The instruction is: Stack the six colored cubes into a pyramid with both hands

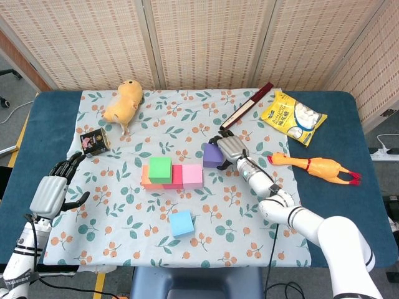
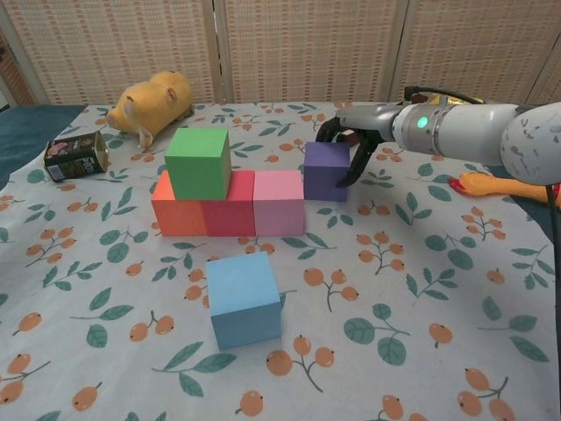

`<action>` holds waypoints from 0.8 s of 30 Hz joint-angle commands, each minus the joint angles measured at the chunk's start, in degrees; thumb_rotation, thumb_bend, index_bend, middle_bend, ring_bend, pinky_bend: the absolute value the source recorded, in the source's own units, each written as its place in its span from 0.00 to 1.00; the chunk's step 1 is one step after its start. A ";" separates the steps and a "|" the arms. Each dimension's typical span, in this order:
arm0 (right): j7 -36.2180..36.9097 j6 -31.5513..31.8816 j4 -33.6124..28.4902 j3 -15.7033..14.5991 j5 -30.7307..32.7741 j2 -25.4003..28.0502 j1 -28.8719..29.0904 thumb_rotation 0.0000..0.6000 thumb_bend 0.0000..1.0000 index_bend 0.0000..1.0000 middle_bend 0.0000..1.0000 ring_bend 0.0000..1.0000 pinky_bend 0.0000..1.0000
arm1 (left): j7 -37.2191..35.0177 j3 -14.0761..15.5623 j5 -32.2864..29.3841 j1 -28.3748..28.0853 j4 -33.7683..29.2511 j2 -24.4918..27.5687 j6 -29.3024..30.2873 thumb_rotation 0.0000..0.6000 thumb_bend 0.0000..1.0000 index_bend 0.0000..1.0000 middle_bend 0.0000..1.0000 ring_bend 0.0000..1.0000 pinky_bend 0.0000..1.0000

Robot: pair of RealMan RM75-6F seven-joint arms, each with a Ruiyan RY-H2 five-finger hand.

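Note:
An orange cube (image 2: 178, 215), a red cube (image 2: 230, 210) and a pink cube (image 2: 279, 203) stand in a row on the flowered cloth, with a green cube (image 2: 198, 163) on top at the left end. A blue cube (image 2: 244, 298) lies alone in front of the row. Right of the pink cube, my right hand (image 2: 346, 145) wraps its fingers around the purple cube (image 2: 325, 171), which sits on the cloth and looks slightly tilted (image 1: 211, 156) in the head view. My left hand (image 1: 48, 193) hovers at the cloth's left edge with fingers apart, holding nothing.
A yellow plush toy (image 1: 123, 99) and a small can (image 1: 94, 141) lie at the back left. A dark red stick (image 1: 247, 106), a yellow snack bag (image 1: 293, 116) and a rubber chicken (image 1: 318, 166) lie at the right.

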 commanded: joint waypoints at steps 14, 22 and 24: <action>2.18 2.76 0.08 1.92 -1.21 0.52 -1.09 1.00 0.12 0.33 0.29 0.03 0.00 | -1.83 0.00 0.98 0.35 2.35 -0.79 -0.34 1.00 0.31 0.00 0.03 0.14 0.15; 2.43 10.15 -23.13 2.62 -4.46 17.33 -6.74 1.00 0.12 0.33 0.29 0.04 0.00 | 1.03 -0.31 1.14 0.37 2.89 -1.24 0.15 1.00 0.31 0.00 0.03 0.14 0.14; 1.15 10.64 -29.39 2.97 -3.78 21.42 -7.52 1.00 0.12 0.33 0.29 0.04 0.00 | 1.84 -0.21 1.28 0.26 2.39 -1.13 -0.12 1.00 0.31 0.00 0.03 0.14 0.14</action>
